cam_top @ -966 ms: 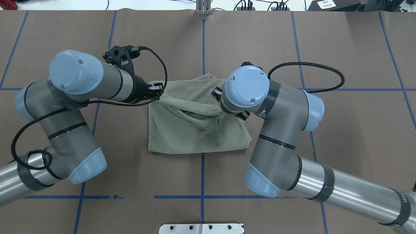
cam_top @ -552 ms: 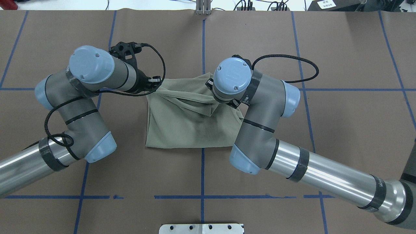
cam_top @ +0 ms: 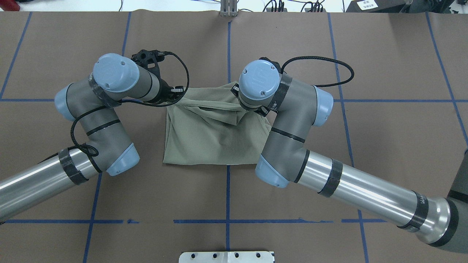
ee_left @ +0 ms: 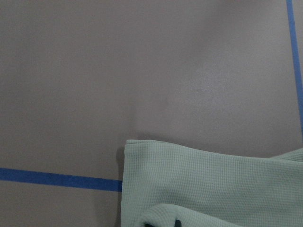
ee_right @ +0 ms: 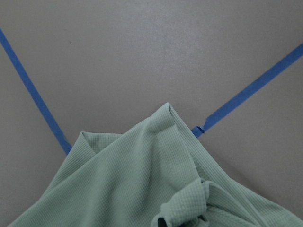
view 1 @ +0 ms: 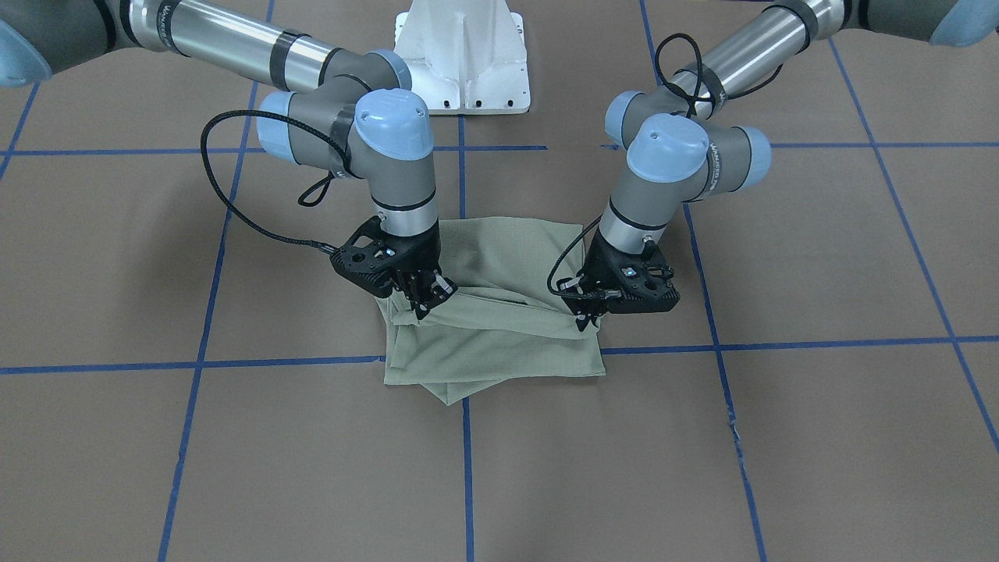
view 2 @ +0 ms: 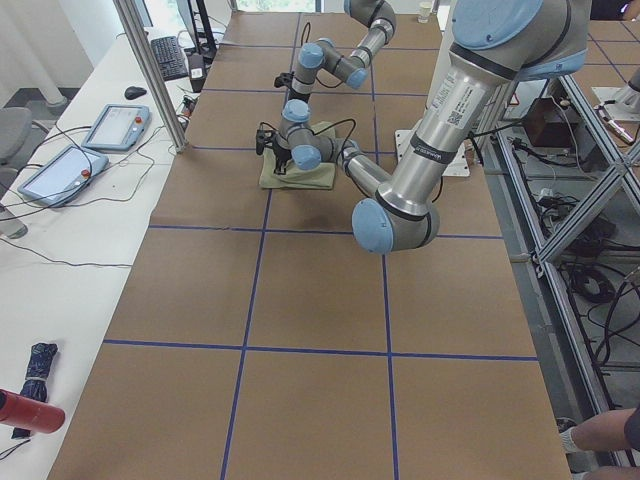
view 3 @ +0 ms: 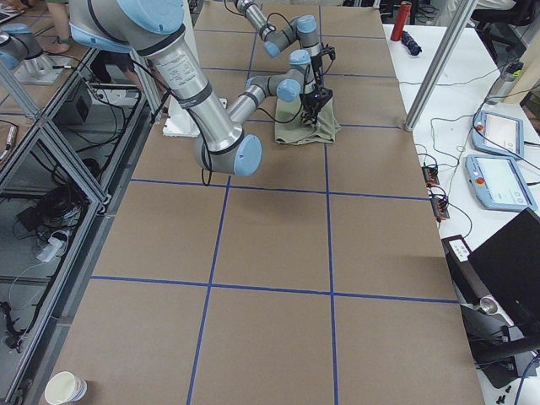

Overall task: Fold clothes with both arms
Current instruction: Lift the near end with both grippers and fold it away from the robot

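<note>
Brown paper-covered table [view 1: 234,453], crossed by blue tape lines [view 1: 273,362]. Front-facing: pale sage-green knit shirt [view 1: 499,355] sits centre, half-folded, black two-finger right gripper [view 1: 425,306] and left gripper [view 1: 583,321] both clamped on its lifted fold. Overhead: limp cloth sags between them. Wrist cameras: fine waffle texture. Next, I reckon: lower evenly, match edges, release.

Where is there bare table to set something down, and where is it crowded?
Bare: the table beyond the shirt, up to its far edge. Crowded: the shirt's far side, where the left end effector and right end effector grip.
</note>
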Action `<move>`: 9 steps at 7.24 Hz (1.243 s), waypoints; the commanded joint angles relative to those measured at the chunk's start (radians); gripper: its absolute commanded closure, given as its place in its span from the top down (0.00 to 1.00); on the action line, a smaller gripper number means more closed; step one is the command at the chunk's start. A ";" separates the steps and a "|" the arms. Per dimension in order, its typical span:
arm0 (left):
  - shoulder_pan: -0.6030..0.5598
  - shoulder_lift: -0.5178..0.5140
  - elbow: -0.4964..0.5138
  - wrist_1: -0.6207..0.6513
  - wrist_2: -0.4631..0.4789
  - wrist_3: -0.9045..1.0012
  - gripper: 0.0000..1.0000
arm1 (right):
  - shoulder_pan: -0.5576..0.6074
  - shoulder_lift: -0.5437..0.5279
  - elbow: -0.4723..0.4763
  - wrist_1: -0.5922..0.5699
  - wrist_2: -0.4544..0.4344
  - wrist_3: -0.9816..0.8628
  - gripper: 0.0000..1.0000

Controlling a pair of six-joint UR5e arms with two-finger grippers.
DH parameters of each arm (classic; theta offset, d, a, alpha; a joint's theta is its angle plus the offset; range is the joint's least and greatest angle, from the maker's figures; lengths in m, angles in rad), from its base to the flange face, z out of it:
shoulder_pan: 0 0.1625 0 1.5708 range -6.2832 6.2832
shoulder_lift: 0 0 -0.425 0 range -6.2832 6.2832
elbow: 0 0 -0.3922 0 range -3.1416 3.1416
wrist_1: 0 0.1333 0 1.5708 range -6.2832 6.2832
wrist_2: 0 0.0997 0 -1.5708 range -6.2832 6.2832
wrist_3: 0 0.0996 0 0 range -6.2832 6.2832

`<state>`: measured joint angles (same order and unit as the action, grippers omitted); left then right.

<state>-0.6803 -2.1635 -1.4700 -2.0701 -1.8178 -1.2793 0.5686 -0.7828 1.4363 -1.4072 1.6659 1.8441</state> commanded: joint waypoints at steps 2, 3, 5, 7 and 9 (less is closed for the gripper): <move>-0.008 -0.018 0.004 -0.001 -0.002 0.029 0.00 | 0.028 0.002 -0.013 0.007 0.003 -0.042 0.00; -0.007 -0.018 0.004 -0.001 -0.002 0.031 0.00 | 0.028 0.002 -0.020 0.007 0.005 -0.043 0.00; -0.007 -0.018 0.005 -0.001 -0.002 0.032 0.61 | 0.028 0.037 -0.088 0.007 0.005 -0.063 0.43; -0.043 -0.018 -0.001 0.001 -0.012 0.107 1.00 | 0.052 0.057 -0.091 0.001 0.043 -0.228 1.00; -0.158 0.002 -0.001 0.002 -0.179 0.321 1.00 | 0.068 0.070 -0.038 -0.006 0.166 -0.255 1.00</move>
<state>-0.7705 -2.1727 -1.4703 -2.0680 -1.9023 -1.0752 0.6298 -0.7198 1.3631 -1.4091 1.7777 1.6083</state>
